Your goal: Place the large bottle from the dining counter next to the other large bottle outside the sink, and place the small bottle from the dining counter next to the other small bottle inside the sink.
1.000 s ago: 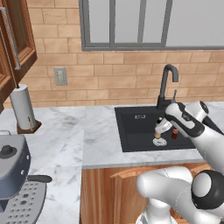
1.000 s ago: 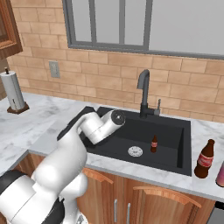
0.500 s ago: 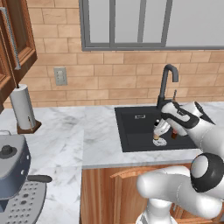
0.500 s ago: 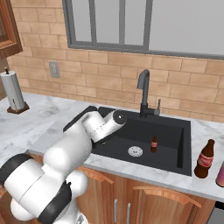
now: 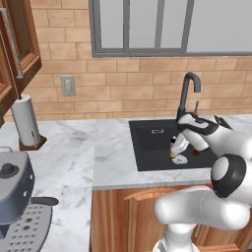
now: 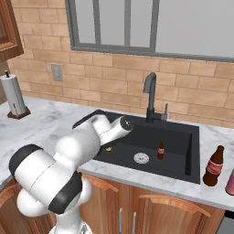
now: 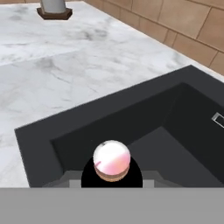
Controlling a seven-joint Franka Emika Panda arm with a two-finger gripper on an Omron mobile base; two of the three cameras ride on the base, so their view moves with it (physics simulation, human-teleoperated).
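The end effector (image 5: 173,151) was clamped narrow on the small bottle (image 7: 112,160), whose pale rounded cap showed between the finger tips in the hand view, and it hung low over the sink (image 6: 183,137), above the basin floor near the drain (image 6: 141,158). The held bottle was tilted along with the hand (how steeply could not be told). The other small bottle (image 6: 161,150) stood upright on the basin floor, just right of the drain and a little apart from the carried one. Behind the basin rose the dark faucet (image 6: 151,96). Out on the marble surface (image 6: 215,192) to the right of the sink stood a large bottle (image 6: 213,166) with a red label; whether it was the delivered one or its partner could not be told.

The risk from here was a bad release. If the fingers parted while the bottle leaned, it would likely topple and roll across the basin toward the drain. A sweep toward the standing bottle could knock it over, and the wrist sat close to the faucet.
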